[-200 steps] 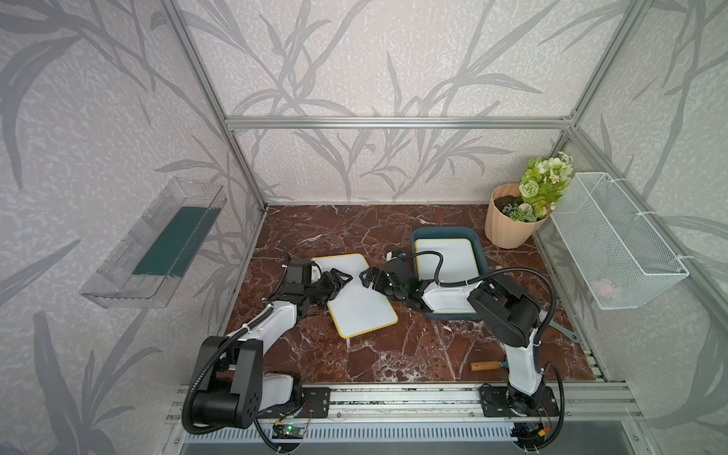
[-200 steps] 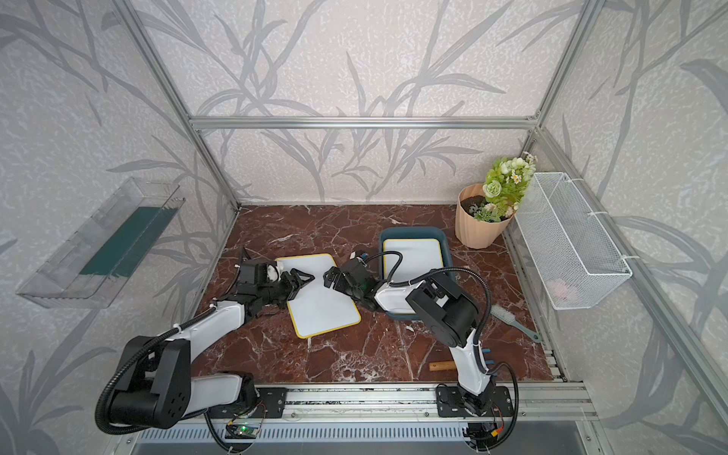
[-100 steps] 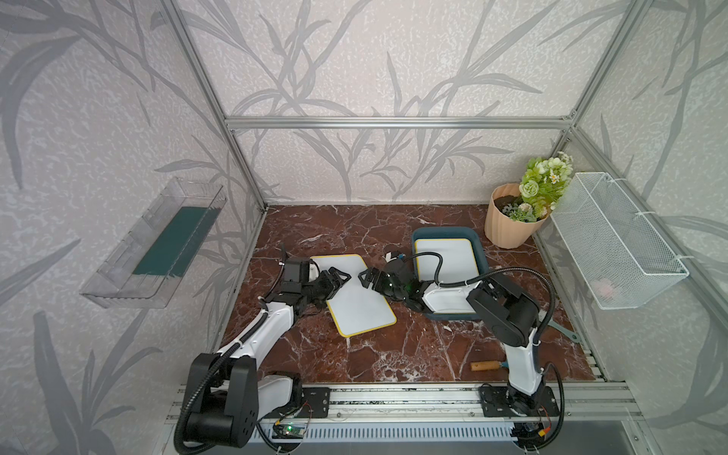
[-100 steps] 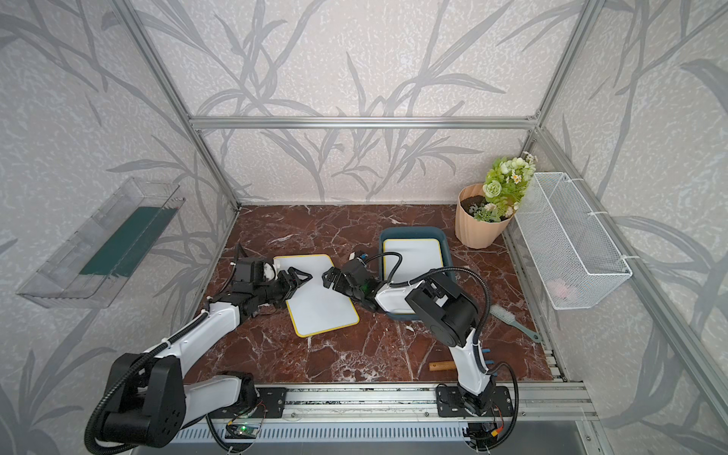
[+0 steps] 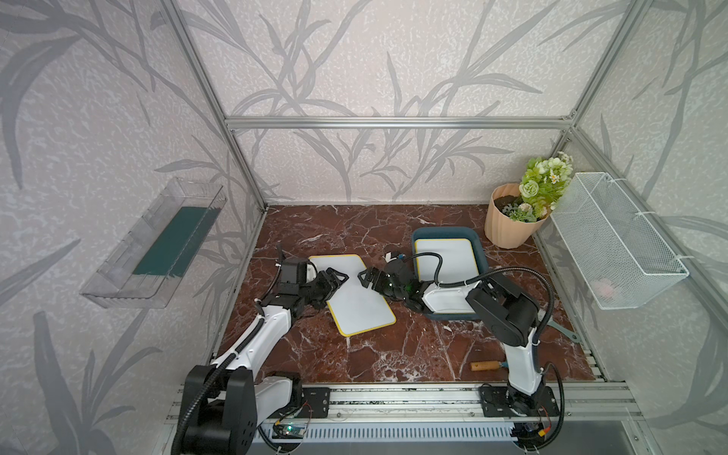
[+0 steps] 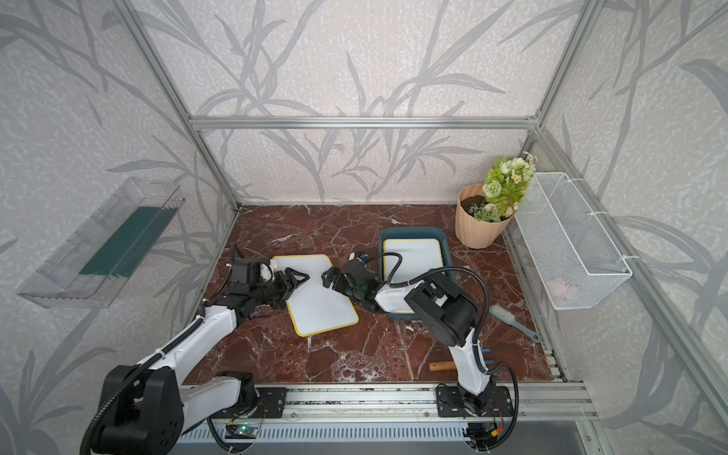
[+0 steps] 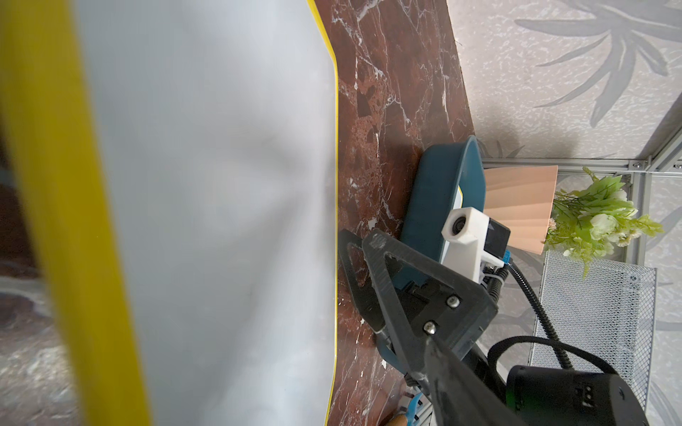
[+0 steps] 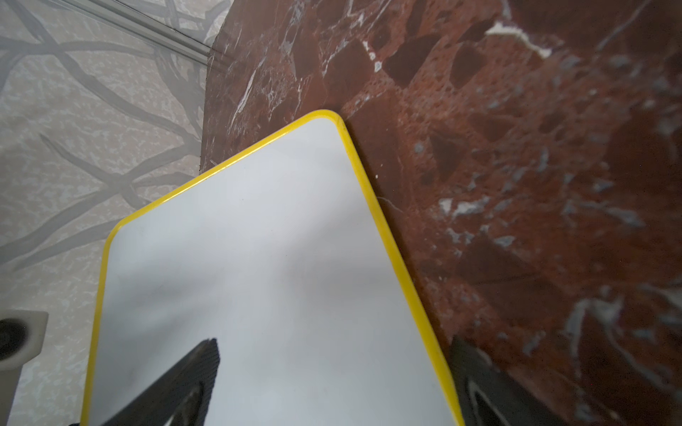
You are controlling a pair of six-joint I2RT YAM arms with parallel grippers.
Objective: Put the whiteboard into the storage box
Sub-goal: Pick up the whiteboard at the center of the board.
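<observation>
Right pincer [image 8: 332, 346] largely cropped, whiteboard [image 8: 258, 276] too

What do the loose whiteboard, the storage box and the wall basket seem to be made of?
Whiteboard on the table: smooth white face with a soft sheen, likely coated board or plastic; the yellow rim looks like plastic.
Storage box: dark teal moulded plastic, matte, with rounded corners and a seamless wall.
Basket: white-coated wire mesh, probably metal; the grid is see-through.

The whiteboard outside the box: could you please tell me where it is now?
In both top views the whiteboard lies left of the storage box, between the left gripper and right gripper.
</observation>
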